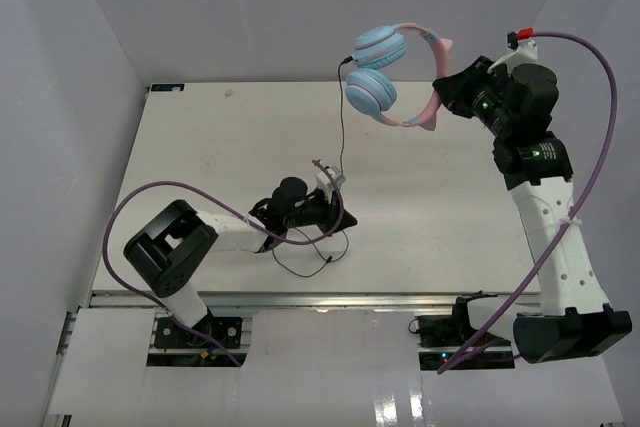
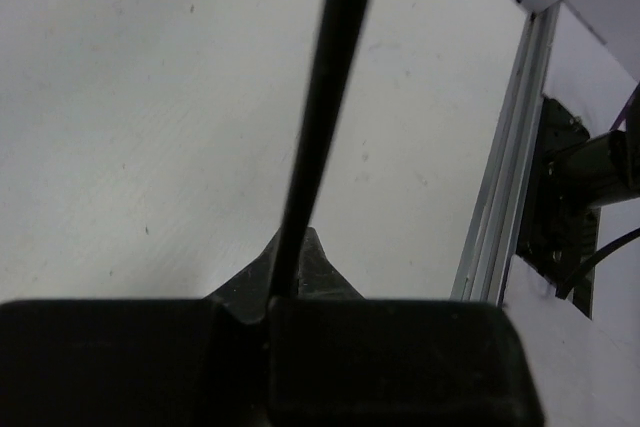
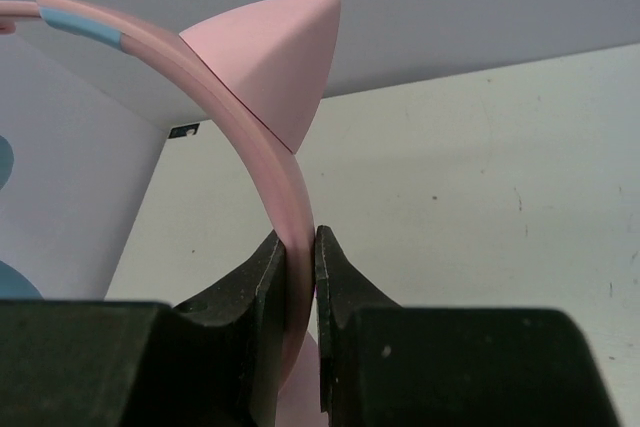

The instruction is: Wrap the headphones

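The headphones (image 1: 385,72) hang in the air above the far side of the table, with two light-blue ear cups and a pink headband carrying cat-ear points. My right gripper (image 1: 447,97) is shut on the pink headband (image 3: 285,187), just below one cat-ear point (image 3: 275,57). The thin black cord (image 1: 343,117) drops from the upper ear cup to my left gripper (image 1: 335,205), low over the table's middle. In the left wrist view the left gripper (image 2: 298,247) is shut on the cord (image 2: 325,97). Loose cord (image 1: 305,247) loops on the table beside it.
Thick purple robot cables arc over the left arm (image 1: 150,197) and the right arm (image 1: 600,127). An aluminium rail (image 2: 490,197) runs along the table's near edge. White walls enclose the left, the back and the right.
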Controlling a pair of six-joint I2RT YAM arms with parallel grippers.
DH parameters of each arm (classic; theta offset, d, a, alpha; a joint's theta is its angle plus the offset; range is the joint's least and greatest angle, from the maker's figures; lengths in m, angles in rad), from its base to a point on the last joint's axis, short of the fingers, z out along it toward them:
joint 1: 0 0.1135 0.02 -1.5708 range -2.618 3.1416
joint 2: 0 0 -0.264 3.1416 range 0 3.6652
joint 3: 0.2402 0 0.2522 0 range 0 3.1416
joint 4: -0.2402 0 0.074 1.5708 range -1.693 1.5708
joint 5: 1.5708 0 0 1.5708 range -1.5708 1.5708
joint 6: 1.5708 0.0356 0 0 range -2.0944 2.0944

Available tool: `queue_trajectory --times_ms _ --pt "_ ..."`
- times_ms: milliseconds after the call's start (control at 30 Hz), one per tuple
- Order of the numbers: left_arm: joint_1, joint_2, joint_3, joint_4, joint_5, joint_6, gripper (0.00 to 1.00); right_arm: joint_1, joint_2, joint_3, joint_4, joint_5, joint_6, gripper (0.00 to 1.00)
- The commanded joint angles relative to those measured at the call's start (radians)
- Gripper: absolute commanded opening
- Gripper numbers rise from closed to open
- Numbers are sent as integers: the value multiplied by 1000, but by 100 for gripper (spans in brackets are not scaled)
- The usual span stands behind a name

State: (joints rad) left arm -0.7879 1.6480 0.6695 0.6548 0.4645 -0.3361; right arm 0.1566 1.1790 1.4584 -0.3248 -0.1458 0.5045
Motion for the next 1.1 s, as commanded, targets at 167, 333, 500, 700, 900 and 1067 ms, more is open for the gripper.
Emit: queue_trajectory --times_ms 167,333,500,700,900,1067 --pt "-135 -1 316 -626 -139 2 0 109 -72 -223 212 421 -77 8" --pt "-203 -78 276 -757 -236 10 0 162 -93 -422 358 601 -221 8" --pt "-238 -174 236 -848 -304 5 0 201 -41 -531 519 707 -396 8" --pt "-254 -182 404 -1059 -335 86 0 328 25 -614 635 704 -617 8" --pt "-252 -135 651 -1282 -382 200 0 439 39 -711 690 682 -745 8" --pt "-231 -128 811 -1427 -510 269 0 449 29 -734 561 492 -785 8"
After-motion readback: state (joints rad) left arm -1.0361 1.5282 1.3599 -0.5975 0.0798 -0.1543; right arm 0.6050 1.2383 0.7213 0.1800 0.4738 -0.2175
